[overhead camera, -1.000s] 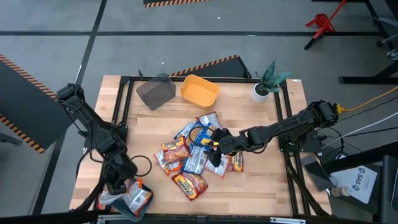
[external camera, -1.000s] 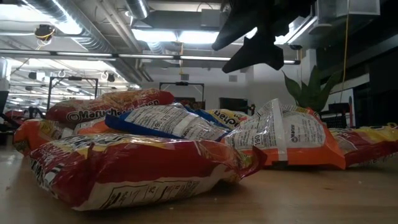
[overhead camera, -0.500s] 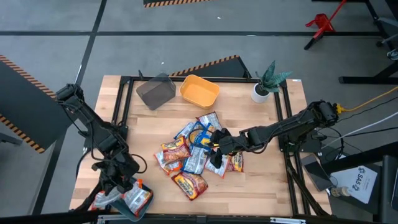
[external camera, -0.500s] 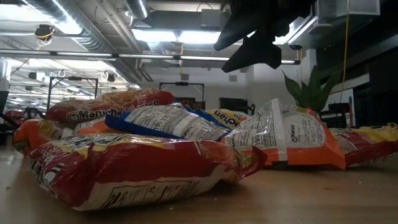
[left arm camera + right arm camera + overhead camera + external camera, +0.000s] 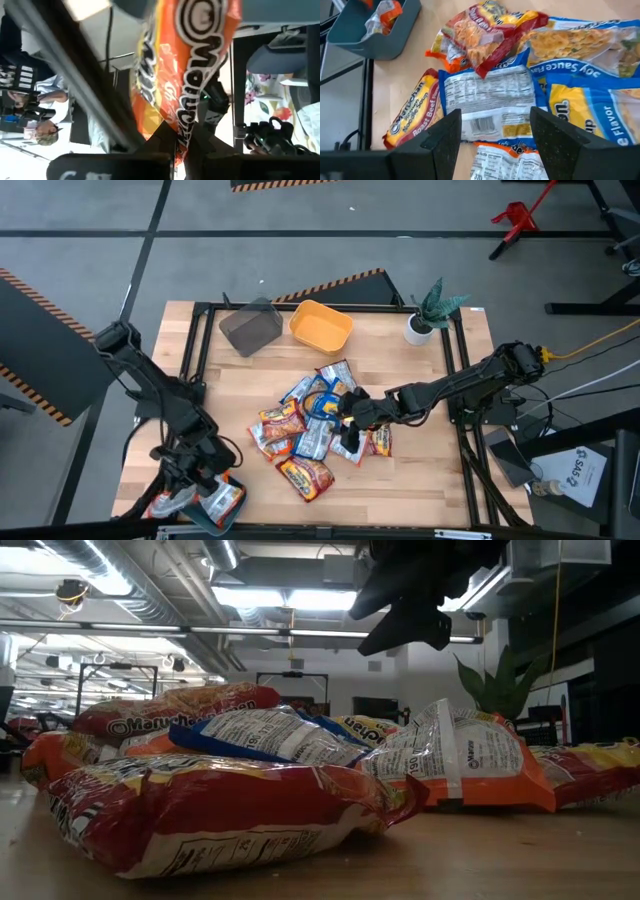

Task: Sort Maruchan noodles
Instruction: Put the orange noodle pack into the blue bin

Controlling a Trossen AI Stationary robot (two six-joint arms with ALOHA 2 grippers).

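Note:
Several Maruchan packets [image 5: 310,435], orange-red, blue-yellow and silver-white, lie overlapping in a pile at the table's middle. My right gripper [image 5: 345,415] hovers open above the pile's right part. In its wrist view [image 5: 492,130] the fingers stand apart over a white packet back with a barcode [image 5: 490,107]. My left gripper [image 5: 200,485] is at the near left corner over the teal bin [image 5: 180,508], shut on an orange packet [image 5: 195,65]. More orange packets [image 5: 382,15] lie in that bin. My left gripper pinches the orange packet between its two fingers [image 5: 162,137] at one edge [image 5: 179,134]. The packet stretches away from the fingertips toward the teal bin. Whether its far end rests in the bin I cannot tell.
A grey bin [image 5: 250,327] and a yellow bin [image 5: 320,325] stand at the far edge, with a potted plant [image 5: 425,320] at the far right corner. A black frame [image 5: 200,340] runs round the tabletop. Bare wood lies between the pile and the far bins.
My left gripper has eased a little toward the near edge over the teal bin, still shut on the orange packet. My right gripper has kept its place above the pile, staying open.

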